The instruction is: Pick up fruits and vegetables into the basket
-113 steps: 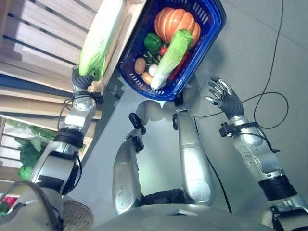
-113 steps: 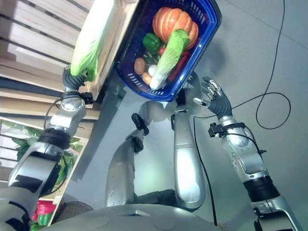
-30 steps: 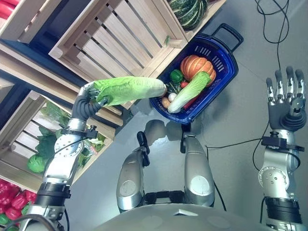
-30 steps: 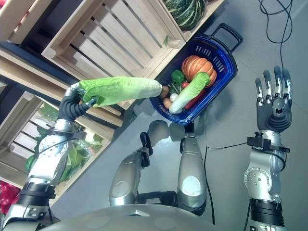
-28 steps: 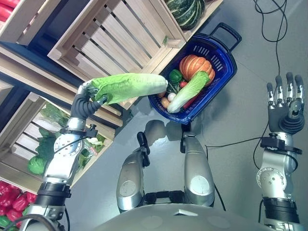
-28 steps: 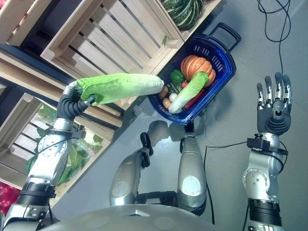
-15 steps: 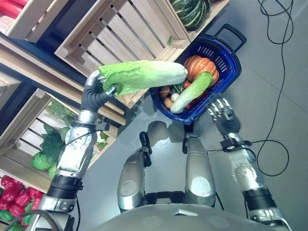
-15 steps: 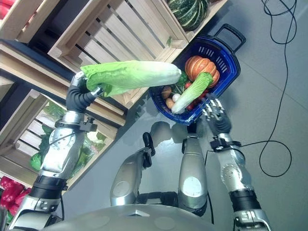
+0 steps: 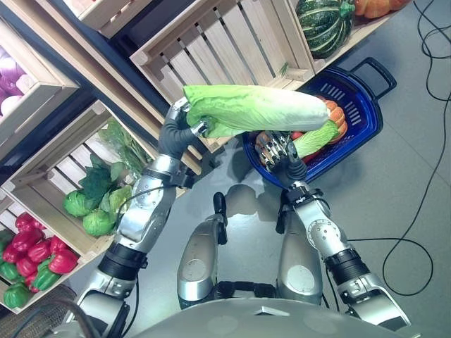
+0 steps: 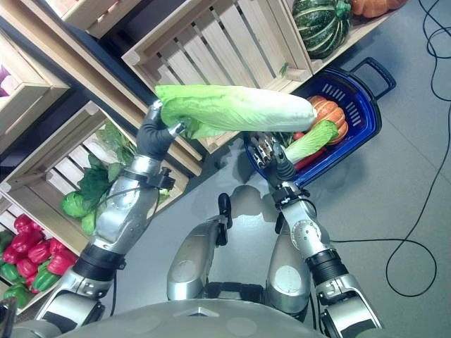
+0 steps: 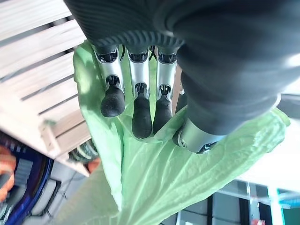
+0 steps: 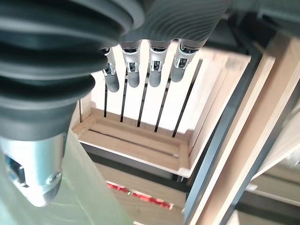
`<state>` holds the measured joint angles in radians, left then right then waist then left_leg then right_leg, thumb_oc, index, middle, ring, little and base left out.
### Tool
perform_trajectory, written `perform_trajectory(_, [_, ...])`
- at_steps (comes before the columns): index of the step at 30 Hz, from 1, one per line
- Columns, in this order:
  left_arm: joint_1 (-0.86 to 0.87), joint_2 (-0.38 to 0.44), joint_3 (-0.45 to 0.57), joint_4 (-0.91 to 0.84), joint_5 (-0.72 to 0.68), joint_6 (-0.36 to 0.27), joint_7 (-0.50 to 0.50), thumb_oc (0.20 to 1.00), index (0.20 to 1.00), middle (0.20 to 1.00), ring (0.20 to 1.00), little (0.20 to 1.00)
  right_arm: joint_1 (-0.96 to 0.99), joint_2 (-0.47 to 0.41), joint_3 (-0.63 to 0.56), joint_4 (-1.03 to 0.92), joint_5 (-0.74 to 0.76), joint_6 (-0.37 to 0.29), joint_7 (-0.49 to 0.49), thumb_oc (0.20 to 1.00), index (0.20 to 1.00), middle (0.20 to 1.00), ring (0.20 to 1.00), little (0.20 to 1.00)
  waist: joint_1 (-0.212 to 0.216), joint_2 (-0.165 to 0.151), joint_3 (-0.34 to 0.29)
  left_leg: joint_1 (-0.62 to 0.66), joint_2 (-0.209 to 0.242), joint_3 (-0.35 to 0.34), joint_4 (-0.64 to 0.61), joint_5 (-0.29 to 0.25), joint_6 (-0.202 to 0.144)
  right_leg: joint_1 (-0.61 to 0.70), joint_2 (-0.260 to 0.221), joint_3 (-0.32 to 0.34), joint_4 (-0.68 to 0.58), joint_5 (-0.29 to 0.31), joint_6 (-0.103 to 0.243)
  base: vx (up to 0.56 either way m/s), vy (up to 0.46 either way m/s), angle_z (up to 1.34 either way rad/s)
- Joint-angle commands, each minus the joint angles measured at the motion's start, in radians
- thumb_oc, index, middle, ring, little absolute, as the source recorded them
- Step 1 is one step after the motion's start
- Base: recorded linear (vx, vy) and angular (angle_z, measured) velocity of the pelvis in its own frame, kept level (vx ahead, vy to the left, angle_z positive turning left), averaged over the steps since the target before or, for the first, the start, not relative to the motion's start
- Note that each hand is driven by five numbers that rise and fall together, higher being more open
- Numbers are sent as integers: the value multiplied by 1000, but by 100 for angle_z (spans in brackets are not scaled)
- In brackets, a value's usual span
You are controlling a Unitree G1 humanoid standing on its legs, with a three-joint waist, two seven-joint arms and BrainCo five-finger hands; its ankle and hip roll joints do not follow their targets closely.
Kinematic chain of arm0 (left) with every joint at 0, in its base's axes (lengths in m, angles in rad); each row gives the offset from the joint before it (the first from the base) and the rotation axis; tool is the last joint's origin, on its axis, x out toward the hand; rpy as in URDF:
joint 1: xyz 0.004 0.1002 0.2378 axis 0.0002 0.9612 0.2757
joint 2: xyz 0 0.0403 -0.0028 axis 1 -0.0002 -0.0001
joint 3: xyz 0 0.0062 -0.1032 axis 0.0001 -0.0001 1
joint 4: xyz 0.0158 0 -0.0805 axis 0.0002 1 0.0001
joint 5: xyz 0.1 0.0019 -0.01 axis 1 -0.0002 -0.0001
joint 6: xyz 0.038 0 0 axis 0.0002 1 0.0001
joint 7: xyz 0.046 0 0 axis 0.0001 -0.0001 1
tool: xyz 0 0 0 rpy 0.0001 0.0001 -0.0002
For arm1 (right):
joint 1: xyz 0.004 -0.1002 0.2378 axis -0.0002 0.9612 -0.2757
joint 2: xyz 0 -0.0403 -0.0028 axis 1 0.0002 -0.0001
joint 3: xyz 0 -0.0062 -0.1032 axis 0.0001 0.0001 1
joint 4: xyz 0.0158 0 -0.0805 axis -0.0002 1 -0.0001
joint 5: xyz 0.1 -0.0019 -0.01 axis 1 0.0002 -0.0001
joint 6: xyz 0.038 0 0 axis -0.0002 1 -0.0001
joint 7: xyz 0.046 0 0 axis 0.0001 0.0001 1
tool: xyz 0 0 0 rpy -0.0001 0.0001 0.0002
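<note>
Overhead, left hand (image 9: 184, 127) clenched on leafy end of long cabbage (image 9: 257, 110), which I held level, long axis pointing toward blue basket (image 9: 368, 105), pale stem end above near rim. Right hand (image 9: 280, 152) nearer basket, fingers straight, grasping nothing, just below cabbage. My read: bring right hand to cabbage and grip it, then let go with left.

The cabbage (image 9: 257, 110) in my left robot hand (image 9: 184, 120) is bright leafy green, paling to whitish at its stalk end. The basket (image 9: 366, 105) is deep blue, with an orange ribbed pumpkin (image 9: 337, 116) inside. The squash (image 9: 322, 24) is dark green with pale stripes, the peppers (image 9: 32, 246) red, the crates (image 9: 232, 46) pale wood, the floor (image 9: 394, 190) grey.
</note>
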<state>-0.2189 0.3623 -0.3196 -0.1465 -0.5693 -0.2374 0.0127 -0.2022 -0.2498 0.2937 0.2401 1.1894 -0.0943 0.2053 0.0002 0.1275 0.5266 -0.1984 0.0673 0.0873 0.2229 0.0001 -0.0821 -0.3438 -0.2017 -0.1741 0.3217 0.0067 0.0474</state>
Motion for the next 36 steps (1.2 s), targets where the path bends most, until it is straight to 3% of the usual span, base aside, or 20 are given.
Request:
perform_trajectory(1, [-23,-9,-25,-102,-80,-47,15,200,200,200,200,200,-30,90,37,-34,59,-59,-14,1000,1000,1000,1000,1000,17,-29,-55,-50,-56,-15,50,-59,58,109,-29,-18,-13,-79,45,12,-55,1])
perform_trajectory(5, [-31,-19,-58,-90,-102,-51,42,200,200,200,200,200,-61,115,69,-60,93,-101,-19,1000,1000,1000,1000,1000,25,-40,-50,-53,-51,-18,58,-63,61,111,-27,-22,-12,-78,44,11,-50,2])
perform_trajectory(11, [-36,-16,-98,-68,-7,-85,98,200,200,200,200,200,-101,131,102,-115,141,-171,-35,1000,1000,1000,1000,1000,35,-54,-48,-52,-45,-19,62,-66,64,118,-20,-28,-18,-76,41,14,-53,5])
perform_trajectory(17, [-36,-4,-102,-61,15,-56,130,200,200,200,200,200,-128,122,103,-174,159,-216,-35,1000,1000,1000,1000,1000,42,-65,-52,-51,-34,-19,59,-63,64,124,-13,-35,-25,-73,38,19,-42,5])
perform_trajectory(28, [-20,17,-84,-49,43,17,173,200,200,200,200,200,-141,52,94,-340,-61,-315,-112,1000,1000,1000,1000,1000,36,-75,-52,-56,-25,-12,68,-73,64,114,-5,-33,-16,-83,34,2,-6,0])
perform_trajectory(36, [-7,41,-62,-45,56,66,140,200,200,200,200,200,-172,-17,67,-449,-240,-313,-172,1000,1000,1000,1000,1000,29,-74,-52,-63,-25,-7,71,-75,62,105,-2,-28,-17,-84,32,-7,1,-1])
